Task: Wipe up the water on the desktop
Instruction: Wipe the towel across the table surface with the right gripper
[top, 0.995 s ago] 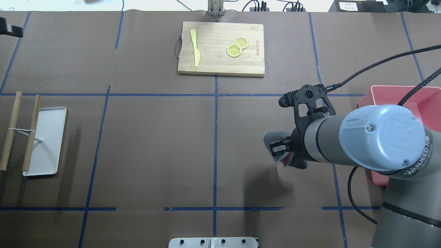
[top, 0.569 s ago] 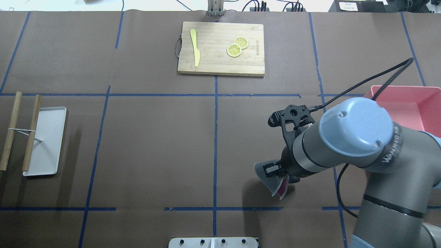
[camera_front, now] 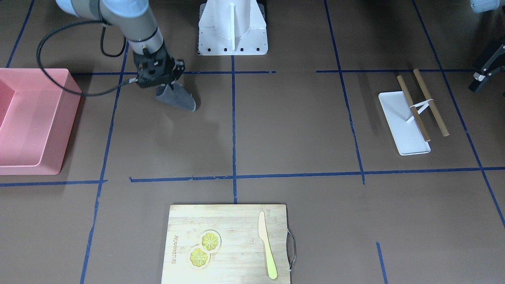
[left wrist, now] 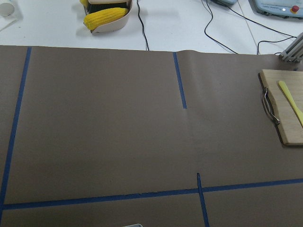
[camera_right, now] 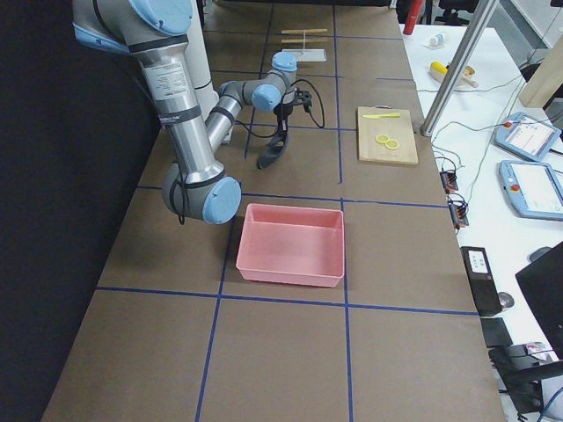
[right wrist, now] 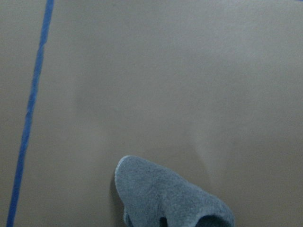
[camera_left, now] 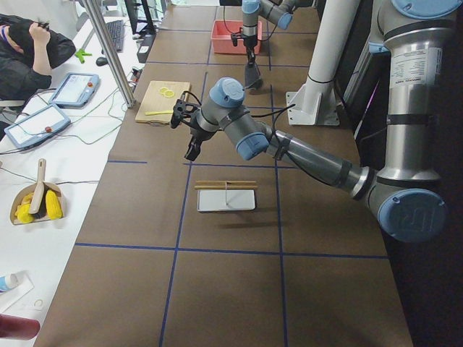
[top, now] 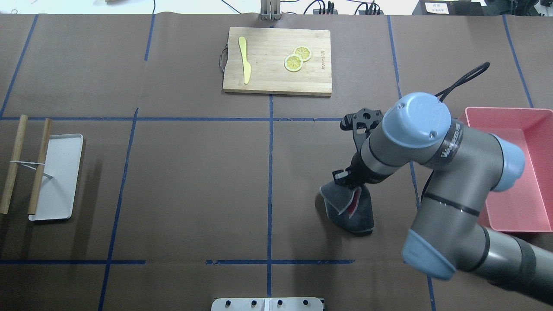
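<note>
The desktop (top: 194, 181) is matte brown with blue tape lines. My right gripper (top: 345, 178) is shut on a grey cloth (top: 348, 209) with a pink inner side. The cloth hangs down and its lower part lies on the desktop right of the middle tape line. It also shows in the front view (camera_front: 177, 98) and in the right wrist view (right wrist: 170, 198). No distinct water shows; only a faint paler streak (right wrist: 201, 137) lies beyond the cloth. My left gripper (camera_front: 483, 73) hovers at the table's left side, away from the cloth; it is open.
A pink bin (top: 531, 181) stands to the right of the right arm. A bamboo cutting board (top: 268, 77) with a yellow knife and lemon slices lies at the far middle. A white tray (top: 60, 172) with two wooden sticks lies at the left.
My right gripper swung toward the near edge, then back, and lowered the cloth so that it now rests on the desktop. The left gripper left the overhead view's top left corner.
</note>
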### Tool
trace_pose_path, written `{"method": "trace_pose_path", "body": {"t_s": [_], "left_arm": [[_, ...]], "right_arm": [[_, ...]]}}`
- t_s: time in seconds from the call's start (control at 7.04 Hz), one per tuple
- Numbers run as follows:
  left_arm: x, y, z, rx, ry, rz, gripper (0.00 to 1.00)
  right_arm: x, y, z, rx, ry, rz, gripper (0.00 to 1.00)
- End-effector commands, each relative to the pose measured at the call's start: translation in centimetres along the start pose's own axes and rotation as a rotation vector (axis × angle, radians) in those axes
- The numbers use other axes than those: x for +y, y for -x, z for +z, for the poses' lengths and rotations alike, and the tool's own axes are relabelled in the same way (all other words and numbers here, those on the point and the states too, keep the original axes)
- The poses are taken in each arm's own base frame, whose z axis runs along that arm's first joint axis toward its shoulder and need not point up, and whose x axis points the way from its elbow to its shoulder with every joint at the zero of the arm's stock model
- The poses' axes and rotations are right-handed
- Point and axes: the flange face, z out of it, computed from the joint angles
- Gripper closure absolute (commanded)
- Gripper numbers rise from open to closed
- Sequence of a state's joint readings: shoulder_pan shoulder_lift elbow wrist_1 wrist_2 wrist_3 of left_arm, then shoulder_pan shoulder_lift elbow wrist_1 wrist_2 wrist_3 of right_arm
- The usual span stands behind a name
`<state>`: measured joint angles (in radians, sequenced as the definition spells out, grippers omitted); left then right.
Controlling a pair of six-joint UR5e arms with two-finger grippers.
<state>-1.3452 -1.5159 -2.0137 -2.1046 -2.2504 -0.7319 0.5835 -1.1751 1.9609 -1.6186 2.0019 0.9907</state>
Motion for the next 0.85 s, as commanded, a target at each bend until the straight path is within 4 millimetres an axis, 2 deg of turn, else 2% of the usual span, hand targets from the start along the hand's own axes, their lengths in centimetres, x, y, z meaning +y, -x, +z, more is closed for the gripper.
{"method": "trace_pose_path", "body": {"t_s": [0.0, 0.43, 0.57, 0.71], "left_arm": [[0.1, 0.2, 0.0, -0.003, 0.001, -0.002, 0.00], [0.6, 0.5, -0.1, -0.006, 0.005, -0.006, 0.00], [0.6, 0.5, -0.1, -0.006, 0.005, -0.007, 0.00], [0.7, 0.6, 0.0, -0.007, 0.008, -0.008, 0.00]], "right_arm": [[-5.9, -6.0, 0.7, 0.005, -0.016, 0.082, 1.00], [-12.3, -15.5, -0.4, 0.078, -0.039, 0.125, 1.00], [-13.4, -17.8, -0.6, 0.091, -0.036, 0.119, 1.00], [-13.5, -18.1, 0.1, 0.101, -0.026, 0.127, 1.00]]}}
